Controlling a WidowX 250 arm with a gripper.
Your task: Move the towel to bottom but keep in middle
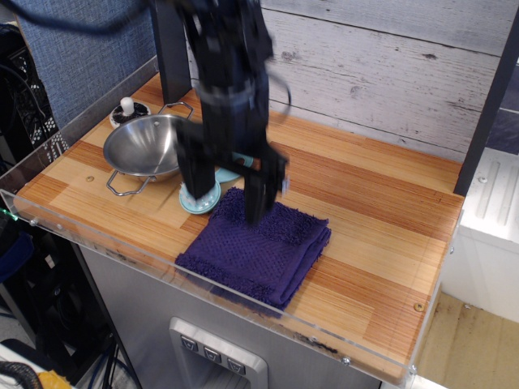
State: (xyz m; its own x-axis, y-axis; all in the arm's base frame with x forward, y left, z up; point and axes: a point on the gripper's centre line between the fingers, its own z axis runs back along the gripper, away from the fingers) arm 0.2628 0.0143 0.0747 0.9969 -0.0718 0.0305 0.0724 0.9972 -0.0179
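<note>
The dark purple towel (258,253) lies flat on the wooden table (381,203), near the middle of the front edge, with its front corner against the clear front rim. My black gripper (228,191) is motion-blurred, lifted just above the towel's back-left edge. Its two fingers (258,197) stand apart with nothing between them.
A steel bowl (150,146) with wire handles sits at the back left. A small teal round brush (199,198) lies between the bowl and the towel. A dark dish with a white knob (127,109) stands behind the bowl. A clear acrylic rim (97,231) borders the table's front.
</note>
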